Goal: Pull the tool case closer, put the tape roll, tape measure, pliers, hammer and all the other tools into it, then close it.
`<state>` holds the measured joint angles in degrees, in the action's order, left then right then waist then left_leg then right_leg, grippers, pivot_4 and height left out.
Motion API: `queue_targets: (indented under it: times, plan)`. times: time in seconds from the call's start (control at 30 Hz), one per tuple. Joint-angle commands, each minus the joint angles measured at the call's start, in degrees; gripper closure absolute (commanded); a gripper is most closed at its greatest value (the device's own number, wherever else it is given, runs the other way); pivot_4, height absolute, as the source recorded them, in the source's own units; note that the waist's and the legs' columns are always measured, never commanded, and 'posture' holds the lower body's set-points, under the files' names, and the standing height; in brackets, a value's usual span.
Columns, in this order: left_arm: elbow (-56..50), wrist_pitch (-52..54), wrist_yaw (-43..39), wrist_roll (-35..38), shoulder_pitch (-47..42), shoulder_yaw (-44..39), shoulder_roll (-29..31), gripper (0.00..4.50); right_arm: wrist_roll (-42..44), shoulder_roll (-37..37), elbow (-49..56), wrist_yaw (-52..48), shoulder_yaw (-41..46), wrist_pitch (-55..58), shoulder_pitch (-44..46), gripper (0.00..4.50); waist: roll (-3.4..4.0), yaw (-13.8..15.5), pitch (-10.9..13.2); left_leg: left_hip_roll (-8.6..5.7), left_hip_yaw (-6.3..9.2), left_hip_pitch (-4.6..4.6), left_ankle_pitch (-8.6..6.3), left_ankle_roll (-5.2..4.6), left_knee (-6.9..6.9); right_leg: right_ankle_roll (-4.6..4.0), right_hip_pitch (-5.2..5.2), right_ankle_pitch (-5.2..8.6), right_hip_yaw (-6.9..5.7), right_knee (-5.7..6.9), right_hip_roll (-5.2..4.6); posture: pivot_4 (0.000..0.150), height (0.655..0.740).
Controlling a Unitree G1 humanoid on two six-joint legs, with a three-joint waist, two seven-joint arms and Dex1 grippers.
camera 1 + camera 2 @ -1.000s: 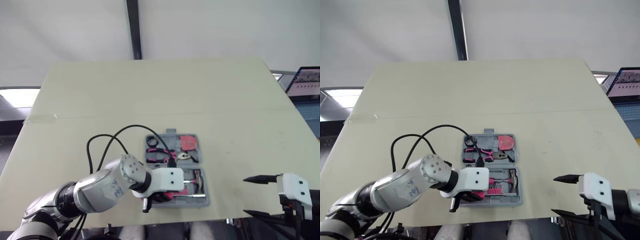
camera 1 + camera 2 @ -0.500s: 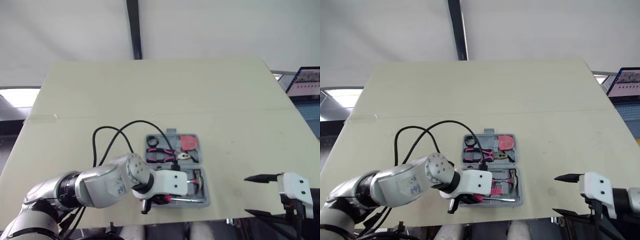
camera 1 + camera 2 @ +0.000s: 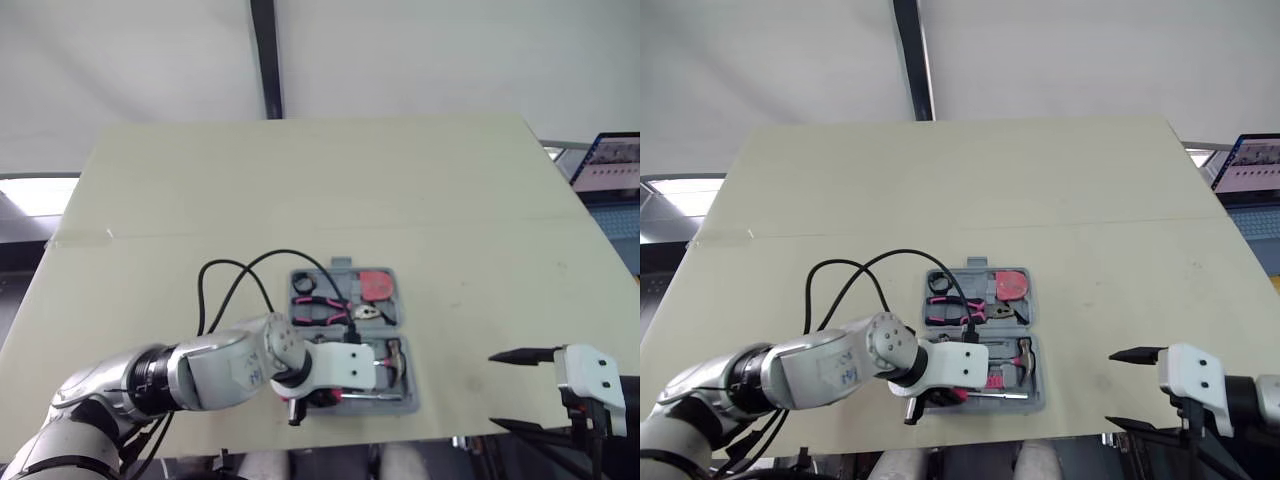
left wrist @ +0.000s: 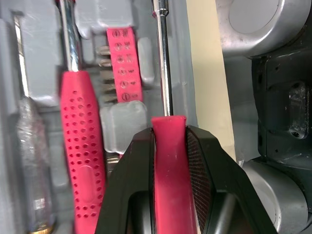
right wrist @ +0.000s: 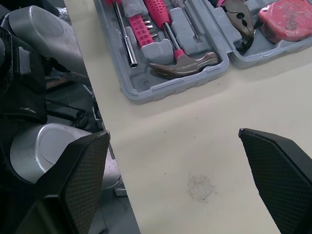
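Note:
The grey tool case point(image 3: 401, 310) lies open near the table's front edge. In its far half are a black tape roll point(image 3: 303, 285), pink pliers point(image 3: 320, 312) and a pink tape measure point(image 3: 377, 284). The hammer point(image 5: 183, 65) and a pink bit holder point(image 4: 120, 66) sit in the near half. My left gripper point(image 4: 169, 134) is shut on a pink-handled screwdriver point(image 4: 162, 58). Its steel shaft lies along the case's front row. My right gripper point(image 3: 492, 392) hangs open at the front right, apart from the case.
A black cable point(image 3: 230, 280) loops over the table left of the case. A strip of tape point(image 3: 85, 237) marks the left edge. A laptop screen point(image 3: 610, 165) stands off the table's right side. The case sits close to the front edge.
My left arm has come down a little, and the cable loop shifted with it. The screwdriver shaft has settled along the front row. The right gripper has not moved.

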<state>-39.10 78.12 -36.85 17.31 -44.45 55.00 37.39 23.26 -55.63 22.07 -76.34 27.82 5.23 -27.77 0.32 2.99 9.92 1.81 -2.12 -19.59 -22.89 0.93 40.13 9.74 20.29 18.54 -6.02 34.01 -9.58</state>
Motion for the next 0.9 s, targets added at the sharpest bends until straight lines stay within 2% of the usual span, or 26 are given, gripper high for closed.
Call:
queue_targets:
  times: [0.03,0.27,0.4,0.8,0.87,0.9]
  plan:
    - [3.09,-6.52,0.67,-3.01,2.18,2.69,0.80,4.01,0.52,-0.43,1.11,-0.50,1.44,0.24,-0.35,0.00,0.00,0.18,-0.01,0.00,0.00,0.00,0.00,0.00,0.00,0.00,0.00,0.00,0.00,0.00,0.00,0.150,0.7400]
    - [10.01,-15.83,0.27,-8.22,5.71,4.77,0.75,4.01,0.65,-0.11,1.97,-0.44,2.14,0.53,-1.54,0.00,0.41,1.36,-0.29,-0.04,0.06,0.52,0.00,-0.02,0.01,0.06,-0.67,-0.03,-0.02,-0.20,0.00,0.150,0.7400]
    - [12.71,-20.15,0.08,-11.06,7.54,4.48,0.29,4.01,0.71,-0.05,1.83,-0.65,2.50,0.24,-2.10,0.00,0.62,1.74,-0.48,-0.13,0.19,0.51,0.03,-0.09,0.06,0.07,-0.81,-0.04,0.02,-0.27,0.00,0.150,0.7400]
    - [13.86,-21.27,-3.49,-13.11,10.00,1.41,-0.40,4.01,0.54,-0.08,1.84,0.32,0.63,0.72,-0.77,0.00,0.64,1.49,-0.54,-0.14,0.22,0.51,0.04,-0.09,0.05,0.08,-0.83,-0.04,0.01,-0.26,0.00,0.150,0.7400]
    - [13.88,-20.77,-4.08,-12.74,10.48,0.63,-0.58,3.01,0.40,-0.04,1.82,0.34,0.34,0.83,-0.42,0.00,0.64,1.45,-0.54,-0.13,0.22,0.51,0.04,-0.09,0.05,0.08,-0.82,-0.04,0.01,-0.26,0.00,0.150,0.7400]
    - [13.85,-21.07,-4.19,-12.82,10.72,0.27,-0.64,2.68,0.36,-0.02,1.82,0.35,0.19,0.96,-0.23,0.00,0.62,1.34,-0.52,-0.13,0.22,0.51,0.04,-0.09,0.05,0.08,-0.82,-0.04,0.01,-0.26,0.00,0.150,0.7400]
